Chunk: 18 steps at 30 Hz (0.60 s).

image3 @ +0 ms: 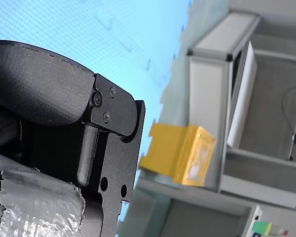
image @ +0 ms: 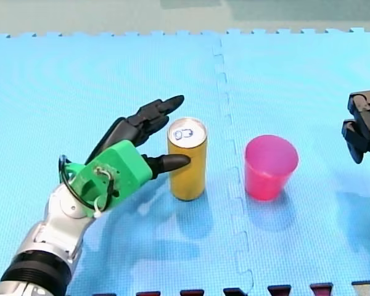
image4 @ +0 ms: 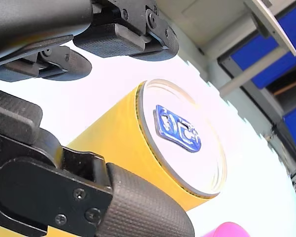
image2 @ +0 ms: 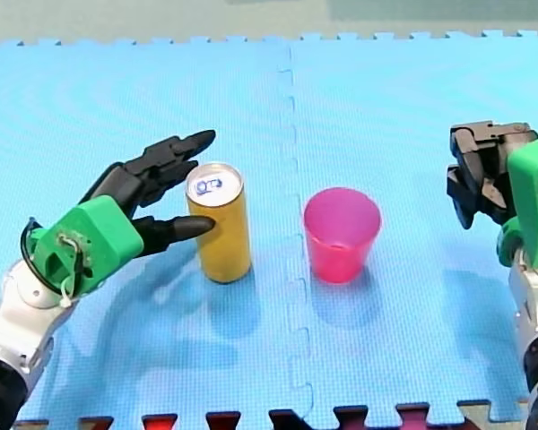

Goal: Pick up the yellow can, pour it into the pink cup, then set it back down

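One left hand (image2: 148,202): you are setting it wide around the can (image2: 222,235), readying a grasp.
Right hand (image2: 482,175): waiting well right of the cup (image2: 341,237).

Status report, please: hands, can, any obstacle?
Left robot hand open beside can, no grasp yet. Right robot hand shut, far right. Can upright; cup beside it, nothing between.

we are looking at what seems a robotics lab: interlocking blue foam mats (image: 98,68) are covering the work surface, and a grey metal frame (image3: 205,98) is standing past their edge beside a yellow box (image3: 180,154).
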Each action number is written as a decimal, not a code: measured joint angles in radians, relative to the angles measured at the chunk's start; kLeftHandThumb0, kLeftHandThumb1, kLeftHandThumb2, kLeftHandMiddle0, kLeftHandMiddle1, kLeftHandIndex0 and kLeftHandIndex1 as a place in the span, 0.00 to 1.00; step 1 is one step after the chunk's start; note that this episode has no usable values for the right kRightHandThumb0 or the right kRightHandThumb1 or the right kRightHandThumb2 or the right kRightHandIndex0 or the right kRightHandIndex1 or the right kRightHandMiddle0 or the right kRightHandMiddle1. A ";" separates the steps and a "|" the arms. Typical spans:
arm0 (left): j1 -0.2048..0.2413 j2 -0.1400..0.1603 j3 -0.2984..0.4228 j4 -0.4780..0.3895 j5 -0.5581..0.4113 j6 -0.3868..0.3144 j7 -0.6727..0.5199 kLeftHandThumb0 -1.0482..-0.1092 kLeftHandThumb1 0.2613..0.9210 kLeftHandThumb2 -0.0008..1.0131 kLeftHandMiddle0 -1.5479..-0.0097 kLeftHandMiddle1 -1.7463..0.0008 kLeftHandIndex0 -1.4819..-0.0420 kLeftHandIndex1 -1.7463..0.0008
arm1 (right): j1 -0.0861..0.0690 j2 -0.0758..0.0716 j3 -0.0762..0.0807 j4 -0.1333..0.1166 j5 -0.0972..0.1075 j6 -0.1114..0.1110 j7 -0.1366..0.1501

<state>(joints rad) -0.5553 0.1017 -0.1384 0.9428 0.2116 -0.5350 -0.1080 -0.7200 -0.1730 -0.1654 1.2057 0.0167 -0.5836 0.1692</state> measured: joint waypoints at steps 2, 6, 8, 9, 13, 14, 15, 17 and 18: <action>0.000 -0.002 -0.002 0.005 0.000 -0.007 0.001 0.00 0.94 0.00 0.74 1.00 0.77 1.00 | 0.000 0.000 0.000 -0.001 0.000 0.000 0.000; -0.004 -0.007 -0.005 0.033 0.002 -0.025 0.004 0.00 0.94 0.00 0.75 1.00 0.77 1.00 | 0.000 0.000 0.000 -0.001 0.000 0.000 -0.001; -0.007 -0.008 -0.007 0.048 0.003 -0.037 0.004 0.00 0.94 0.00 0.75 1.00 0.77 1.00 | 0.000 0.000 0.000 -0.001 0.000 0.000 -0.002; -0.010 -0.008 -0.007 0.056 0.003 -0.043 0.004 0.00 0.94 0.00 0.75 1.00 0.77 1.00 | 0.000 0.000 0.000 -0.001 0.000 0.000 -0.003; -0.018 -0.010 -0.009 0.081 0.008 -0.058 0.009 0.00 0.94 0.00 0.75 1.00 0.77 1.00 | 0.000 0.000 0.000 0.000 0.000 0.000 -0.004; -0.020 -0.011 -0.009 0.086 0.010 -0.063 0.010 0.00 0.94 0.00 0.75 1.00 0.77 1.00 | 0.000 0.000 0.000 0.000 0.000 0.000 -0.004; -0.022 -0.012 -0.010 0.089 0.010 -0.066 0.010 0.00 0.94 0.00 0.75 1.00 0.77 1.00 | 0.000 0.000 0.000 0.000 0.000 0.000 -0.004; -0.025 -0.013 -0.012 0.096 0.013 -0.071 0.010 0.00 0.95 0.00 0.75 1.00 0.77 1.00 | 0.000 0.000 0.000 0.000 0.000 0.000 -0.004; -0.026 -0.014 -0.013 0.098 0.015 -0.074 0.010 0.00 0.95 0.00 0.75 1.00 0.77 1.00 | 0.000 0.000 0.000 0.000 0.000 0.000 -0.004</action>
<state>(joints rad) -0.5815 0.0874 -0.1516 1.0405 0.2266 -0.6086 -0.0977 -0.7203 -0.1727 -0.1657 1.2056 0.0170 -0.5835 0.1656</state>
